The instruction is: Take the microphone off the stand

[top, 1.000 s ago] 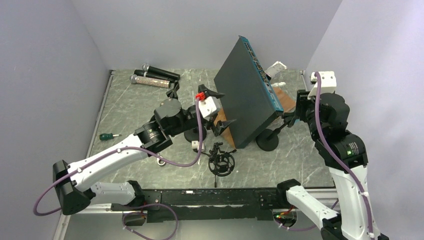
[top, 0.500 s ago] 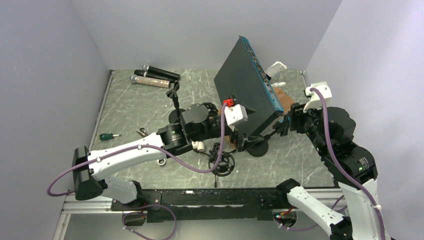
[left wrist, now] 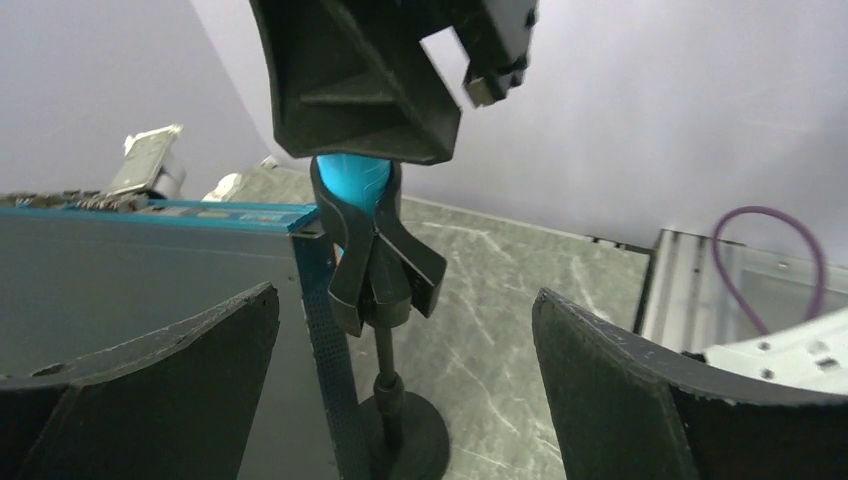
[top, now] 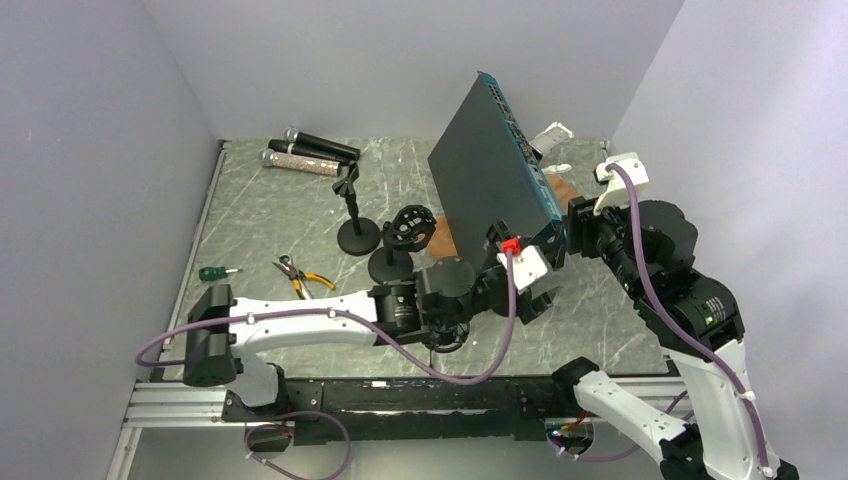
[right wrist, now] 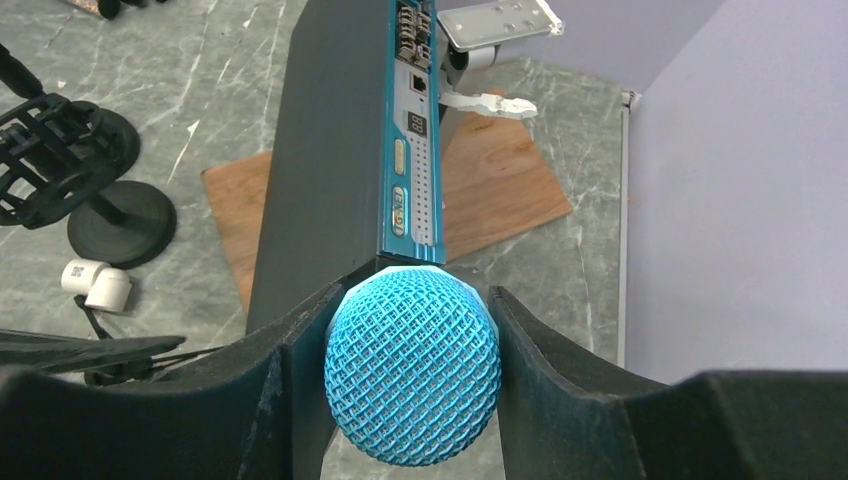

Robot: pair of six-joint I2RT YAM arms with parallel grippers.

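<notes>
The blue mesh-headed microphone (right wrist: 412, 375) sits in the black clip (left wrist: 375, 260) of a small stand with a round base (left wrist: 405, 432). My right gripper (right wrist: 412, 335) is shut on the microphone's head, one pad on each side. In the left wrist view its fingers (left wrist: 350, 80) show above the clip, with the blue body (left wrist: 352, 182) below them. My left gripper (left wrist: 400, 300) is open, its jaws wide on either side of the stand's post and not touching it. In the top view the left gripper (top: 530, 290) hides the stand, and the right gripper (top: 575, 235) is just beyond it.
A black rack unit (top: 490, 190) leans on a wooden board (right wrist: 500, 170) right beside the stand. Two other stands (top: 357, 235), one with a shock mount (top: 410, 225), stand mid-table. Microphones (top: 305, 150) lie at the back left. Pliers (top: 295, 275) and a screwdriver (top: 215, 272) lie on the left.
My left arm has swung a little to the right, from the broad face of the rack unit to the stand beside it. My right gripper has shifted a little to the left.
</notes>
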